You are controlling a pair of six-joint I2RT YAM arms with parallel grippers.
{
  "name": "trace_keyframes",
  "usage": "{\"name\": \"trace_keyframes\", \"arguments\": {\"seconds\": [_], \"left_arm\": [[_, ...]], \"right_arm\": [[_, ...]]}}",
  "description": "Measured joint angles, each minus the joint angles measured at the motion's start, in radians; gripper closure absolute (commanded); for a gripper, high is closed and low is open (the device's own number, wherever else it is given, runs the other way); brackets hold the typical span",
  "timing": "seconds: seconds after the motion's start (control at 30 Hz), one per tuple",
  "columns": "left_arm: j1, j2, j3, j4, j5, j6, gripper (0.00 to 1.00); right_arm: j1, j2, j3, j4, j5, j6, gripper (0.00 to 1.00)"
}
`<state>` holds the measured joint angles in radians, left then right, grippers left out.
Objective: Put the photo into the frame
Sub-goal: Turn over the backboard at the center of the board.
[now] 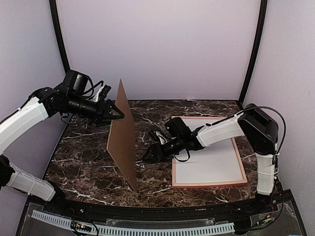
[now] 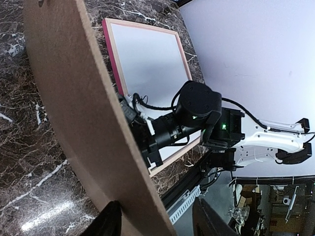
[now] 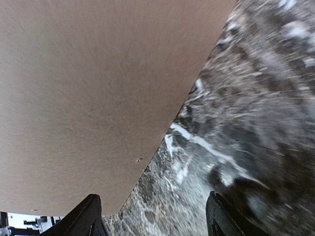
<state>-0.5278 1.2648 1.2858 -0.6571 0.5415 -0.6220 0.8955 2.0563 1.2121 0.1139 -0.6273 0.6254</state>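
On marble table, one frame flat, one board on edge — left tool spread astride it, right tool spread.

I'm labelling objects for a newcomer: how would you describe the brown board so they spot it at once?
On the dark marble table, look left of centre. The brown board stands on edge there, plain and bare, unlike the pink-railed frame lying flat to its right.

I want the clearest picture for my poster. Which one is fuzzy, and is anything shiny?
Right wrist view: the marble table is smeared and fuzzy beside the brown board. Left wrist view: sharp, with a bright glare streak on the table. Top view: sharp, evenly lit.
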Motion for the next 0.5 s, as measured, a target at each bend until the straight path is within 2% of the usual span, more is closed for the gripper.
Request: {"name": "trace_keyframes", "arguments": {"seconds": [0.1,0.2,0.33,0.5], "left_arm": [[-0.016,0.022,0.015,0.016,-0.001,-0.004,0.47],[-0.028,0.038,0.024,0.033,0.000,-0.007,0.40],[-0.041,0.054,0.040,0.044,0.000,-0.014,0.37],[-0.056,0.066,0.061,0.066,0.002,-0.020,0.33]], "right_arm": [[-0.039,-0.086,-0.008,-0.049,0.021,-0.012,0.22],[-0.068,-0.175,0.018,-0.103,0.045,-0.026,0.20],[-0.085,-0.241,0.140,-0.185,0.078,-0.042,0.19],[-0.092,-0.250,0.320,-0.270,0.109,-0.049,0.18]]}}
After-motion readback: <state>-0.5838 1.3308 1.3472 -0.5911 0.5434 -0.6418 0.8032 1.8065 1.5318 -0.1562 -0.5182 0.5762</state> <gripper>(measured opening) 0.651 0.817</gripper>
